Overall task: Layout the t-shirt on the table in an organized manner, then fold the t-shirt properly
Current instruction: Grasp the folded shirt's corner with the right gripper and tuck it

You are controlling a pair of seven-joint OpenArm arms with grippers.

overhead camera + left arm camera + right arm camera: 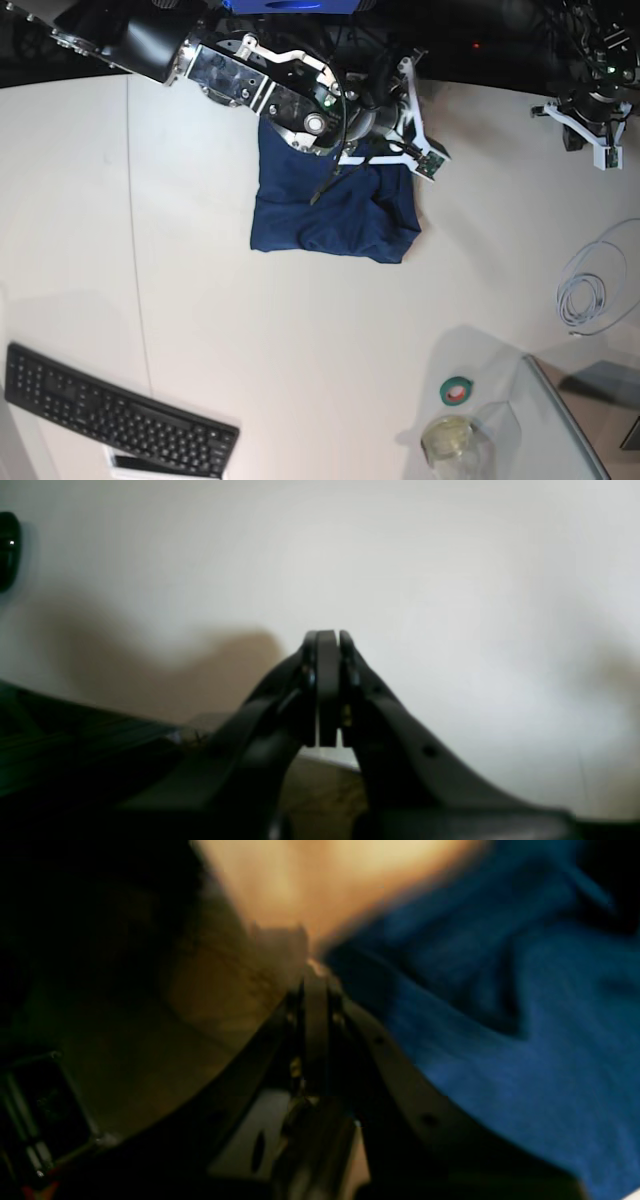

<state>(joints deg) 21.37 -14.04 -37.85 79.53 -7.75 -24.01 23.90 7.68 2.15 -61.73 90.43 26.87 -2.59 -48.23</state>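
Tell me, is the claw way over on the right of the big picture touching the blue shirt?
Apart. The base view shows that left claw near the table's far edge, with bare white tabletop between it and the shirt.

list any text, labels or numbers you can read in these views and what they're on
No readable text in any view.
Keyboard: key legends too small to read.
T-shirt: plain, no print.
Green tape roll: no legible label.
Both wrist views: too blurred, no markings visible.
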